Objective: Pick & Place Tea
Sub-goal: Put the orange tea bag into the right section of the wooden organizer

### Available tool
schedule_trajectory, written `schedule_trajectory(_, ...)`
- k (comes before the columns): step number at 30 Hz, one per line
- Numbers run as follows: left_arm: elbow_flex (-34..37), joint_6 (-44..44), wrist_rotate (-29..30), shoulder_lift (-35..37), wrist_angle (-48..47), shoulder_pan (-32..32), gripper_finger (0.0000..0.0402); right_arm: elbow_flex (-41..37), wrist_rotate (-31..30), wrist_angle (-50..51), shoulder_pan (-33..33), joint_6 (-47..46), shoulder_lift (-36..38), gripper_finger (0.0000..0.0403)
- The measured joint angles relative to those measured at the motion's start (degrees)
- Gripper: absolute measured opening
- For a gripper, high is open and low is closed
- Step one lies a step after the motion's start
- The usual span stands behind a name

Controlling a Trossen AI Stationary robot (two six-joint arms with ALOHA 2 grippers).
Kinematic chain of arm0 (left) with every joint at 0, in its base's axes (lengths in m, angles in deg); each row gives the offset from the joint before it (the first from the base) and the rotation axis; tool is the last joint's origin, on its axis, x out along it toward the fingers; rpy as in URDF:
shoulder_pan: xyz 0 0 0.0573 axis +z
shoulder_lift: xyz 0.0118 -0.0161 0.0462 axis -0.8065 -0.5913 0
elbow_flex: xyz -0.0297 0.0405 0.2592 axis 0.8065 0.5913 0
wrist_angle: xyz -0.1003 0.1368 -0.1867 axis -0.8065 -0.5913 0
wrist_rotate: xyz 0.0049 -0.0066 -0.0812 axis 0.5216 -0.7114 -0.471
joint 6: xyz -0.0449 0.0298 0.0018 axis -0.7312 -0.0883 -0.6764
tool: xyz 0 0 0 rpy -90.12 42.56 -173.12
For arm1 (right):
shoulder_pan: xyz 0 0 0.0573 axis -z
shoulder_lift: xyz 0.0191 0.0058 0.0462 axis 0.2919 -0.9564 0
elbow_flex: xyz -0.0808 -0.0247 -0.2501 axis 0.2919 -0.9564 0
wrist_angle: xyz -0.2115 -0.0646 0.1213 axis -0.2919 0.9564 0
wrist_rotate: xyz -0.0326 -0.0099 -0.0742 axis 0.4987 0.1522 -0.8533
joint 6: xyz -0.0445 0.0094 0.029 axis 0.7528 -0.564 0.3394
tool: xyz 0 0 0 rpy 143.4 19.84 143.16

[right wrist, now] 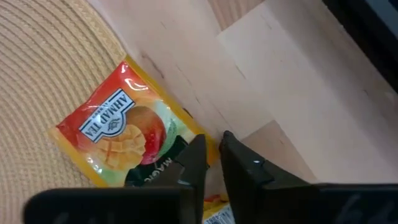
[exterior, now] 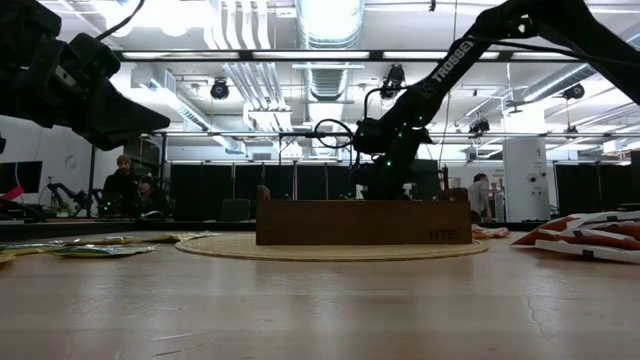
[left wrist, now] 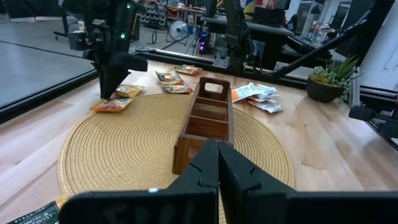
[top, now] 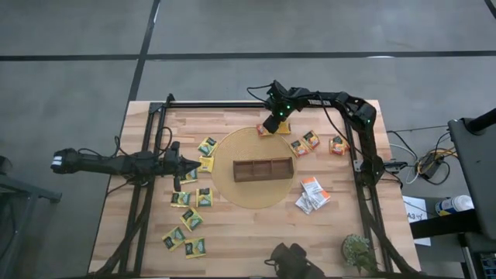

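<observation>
You are at the pick step. Your right gripper (right wrist: 211, 163) is down at the far edge of the round woven mat (top: 225, 186), near the worktop's (top: 248, 240) far edge, with its fingers drawn nearly together at the edge of an orange mango tea packet (right wrist: 124, 134). The wrist view suggests the tips have pinched that edge, but the contact is hidden under the fingers, so treat the grip as likely, not certain. The packet lies half on the mat, half on bare wood.

Your left gripper (left wrist: 217, 171) is closed and empty, waiting over the left side of the worktop, pointed at the wooden tray (top: 263, 168) in the mat's centre.

Next, lift straight up and check the packet comes with you; a flat foil packet caught by one edge may slip or swing. Then carry it to the tray and release it over one compartment.

Readable writing: the packet says "AHMAD TEA" above a mango picture, with part of a word, seemingly "MAGIC", below. "TROSSEN" shows on the right arm in the low view. Print on the other packets is too small to read: yellow-green ones (top: 191, 219) towards the left edge, white-and-orange ones (top: 312, 194) to the right.
</observation>
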State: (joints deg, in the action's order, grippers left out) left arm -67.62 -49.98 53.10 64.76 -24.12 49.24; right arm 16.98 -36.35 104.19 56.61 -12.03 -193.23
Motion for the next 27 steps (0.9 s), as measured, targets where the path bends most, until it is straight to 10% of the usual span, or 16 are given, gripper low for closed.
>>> schedule_trajectory(21,0.01,0.00,0.00,-0.02,-0.01,0.00,0.0000,2.79,-1.60,1.22,-4.95,8.30,0.52,0.0008)
schedule_trajectory(27,0.01,0.02,0.00,0.00,-0.02,-0.02,0.0000,5.09,-10.42,4.48,-9.71,11.12,2.37,0.0008)
